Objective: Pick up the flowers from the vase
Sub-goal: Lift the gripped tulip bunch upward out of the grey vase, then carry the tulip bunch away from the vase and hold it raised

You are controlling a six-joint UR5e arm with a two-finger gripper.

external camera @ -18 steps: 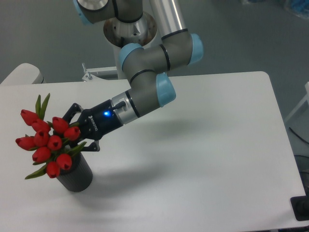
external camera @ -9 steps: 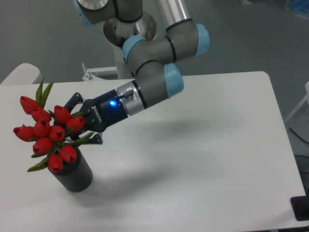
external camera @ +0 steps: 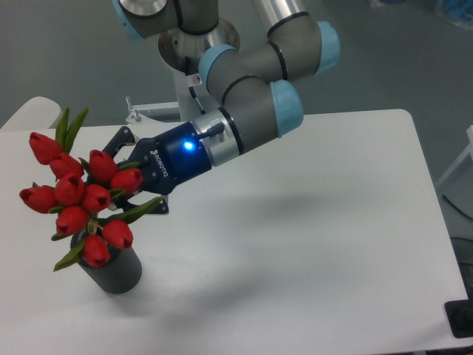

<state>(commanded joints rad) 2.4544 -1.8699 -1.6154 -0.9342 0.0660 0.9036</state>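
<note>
The tool (external camera: 127, 181) reaches in from the right of the vase (external camera: 112, 269) and sits above and slightly right of it, its dark fingers (external camera: 120, 140) closed in around the bunch of flowers (external camera: 83, 203) on the side turned away from the camera. The buds and leaves hide the fingertips, so the exact point of grip cannot be seen, but the fingers bracket the bunch tightly and the tool appears to hold it. A blue light glows on the tool's black body just behind the fingers.

The arm (external camera: 255, 111) slants down and leftward toward the vase from its base (external camera: 198, 44), which stands well above and to the right of the vase at the far edge of the surface (external camera: 318, 222). Its grey links and light-blue joint caps fold at an elbow up near the base, and the wrist points the tool down-left at a shallow tilt.

The flowers spread wider than the vase and lean left of it; the lowest red buds overlap its ribbed rim, so whether the stems are free of the hole cannot be told. The vase stands upright on the white surface.
</note>
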